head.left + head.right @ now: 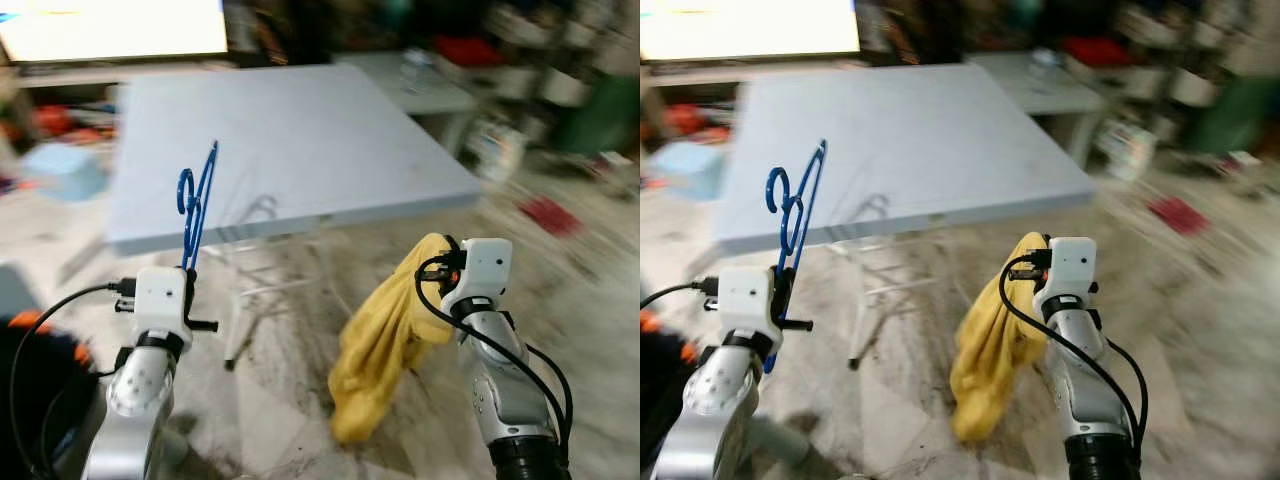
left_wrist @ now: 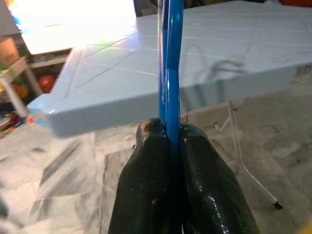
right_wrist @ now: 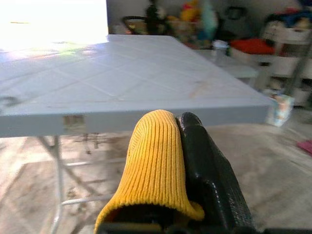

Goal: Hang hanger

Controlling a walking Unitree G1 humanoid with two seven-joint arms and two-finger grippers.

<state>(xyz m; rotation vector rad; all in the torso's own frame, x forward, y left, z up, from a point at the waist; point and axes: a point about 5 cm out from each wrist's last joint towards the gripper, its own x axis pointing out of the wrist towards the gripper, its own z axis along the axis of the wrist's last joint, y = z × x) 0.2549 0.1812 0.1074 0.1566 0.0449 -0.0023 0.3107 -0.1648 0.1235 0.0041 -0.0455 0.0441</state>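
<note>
Left pincer: clenched on my blue plastic hanger, upright to keep it clear of the pale blue desk.
Right pincer: grasping my yellow knitted garment, dangling, presumably for the hanger.

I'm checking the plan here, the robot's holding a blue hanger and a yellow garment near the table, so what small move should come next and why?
Probably step closer to the table. The left gripper holds the blue hanger upright, the right gripper holds the yellow garment dangling toward the floor, and both are short of the tabletop's near edge.
</note>
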